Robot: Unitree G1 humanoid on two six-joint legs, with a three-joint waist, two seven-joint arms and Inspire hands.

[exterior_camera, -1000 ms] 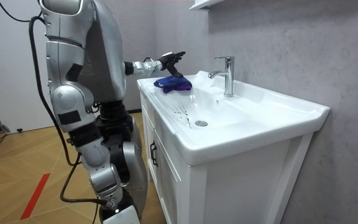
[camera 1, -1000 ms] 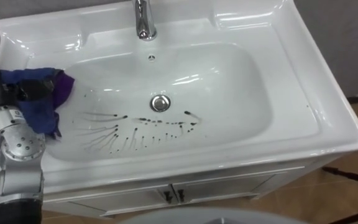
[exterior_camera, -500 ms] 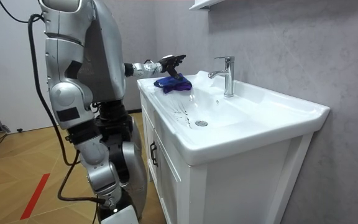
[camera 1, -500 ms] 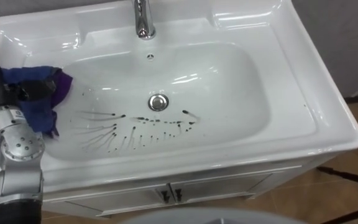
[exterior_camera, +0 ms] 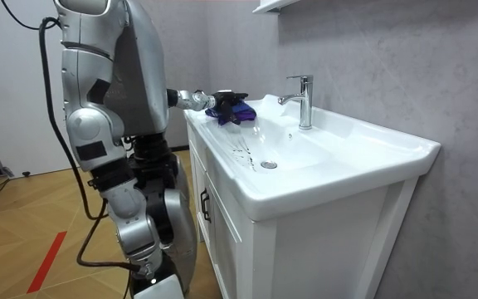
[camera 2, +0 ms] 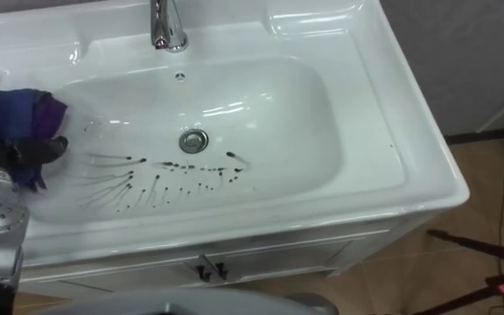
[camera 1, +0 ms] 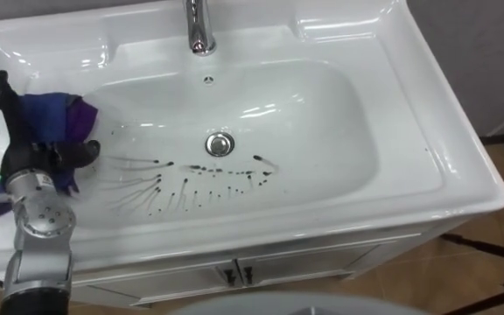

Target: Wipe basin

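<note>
A grey wall (exterior_camera: 388, 66) stood behind the washstand and a wooden floor (exterior_camera: 23, 224) ran under it, with a red strip (exterior_camera: 48, 262) on the boards at the room view's left. The robot stood upright close against the front of the white cabinet (exterior_camera: 305, 249), facing it, its left arm reaching forward over the top. The cabinet's two doors met at a pair of dark handles (camera 1: 234, 275). On it sat the white sink top (camera 1: 462, 166) with its broad glossy rim, and sunk in that the basin (camera 1: 322, 114), a wide oval bowl.

A chrome tap (camera 1: 199, 26) rose upright from the back rim, at the middle. A blue and purple cloth (camera 1: 66, 114) lay bunched at the basin's left end, partly on the rim and partly over the slope of the bowl. The left robot hand (camera 1: 46, 157) rested on that cloth from the near side, touching it. It was open and did not have hold of the cloth but merely lay on top.

Across the basin floor, just in front of the drain, a row of dark streaks (camera 1: 199, 179) fanned out toward the near wall, apart from the cloth. The round metal drain (camera 1: 220, 144) sat in the middle of the bowl, and a small overflow hole (camera 1: 206, 80) showed in the back wall beneath the tap.
</note>
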